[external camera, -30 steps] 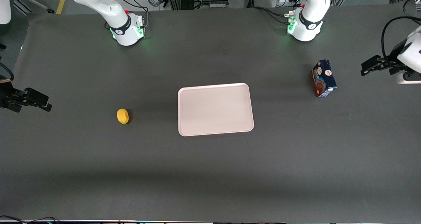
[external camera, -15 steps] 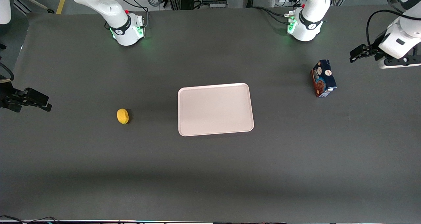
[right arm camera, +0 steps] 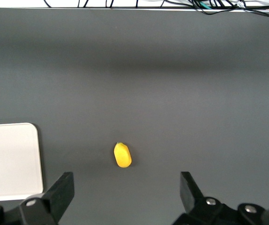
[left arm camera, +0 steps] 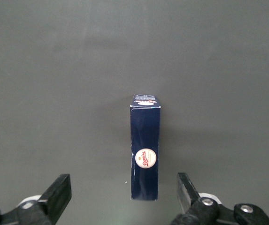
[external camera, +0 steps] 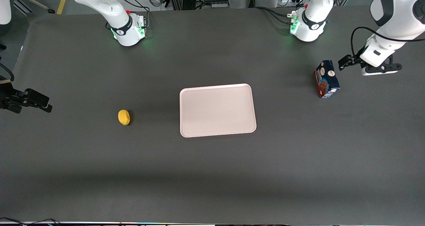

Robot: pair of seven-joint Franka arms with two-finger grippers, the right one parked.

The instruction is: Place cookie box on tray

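Note:
The cookie box (external camera: 327, 79) is a small navy carton with a cookie picture and a round white-red logo, standing on the dark table toward the working arm's end. In the left wrist view the cookie box (left arm camera: 145, 154) shows its narrow navy face. My left gripper (external camera: 344, 62) hovers close beside the box, a little farther from the front camera, apart from it. The gripper (left arm camera: 123, 185) is open with nothing between its fingers. The pale pinkish tray (external camera: 217, 110) lies flat mid-table with nothing on it, well away from box and gripper.
A small yellow rounded lump (external camera: 124, 117) lies on the table toward the parked arm's end, beside the tray; the right wrist view shows the lump (right arm camera: 122, 155) and a corner of the tray (right arm camera: 10, 159). Both arm bases (external camera: 307, 28) stand along the table's back edge.
My left gripper has swung in from the working arm's end of the table toward the cookie box and now hangs just beside it. Box, tray and lump have not moved.

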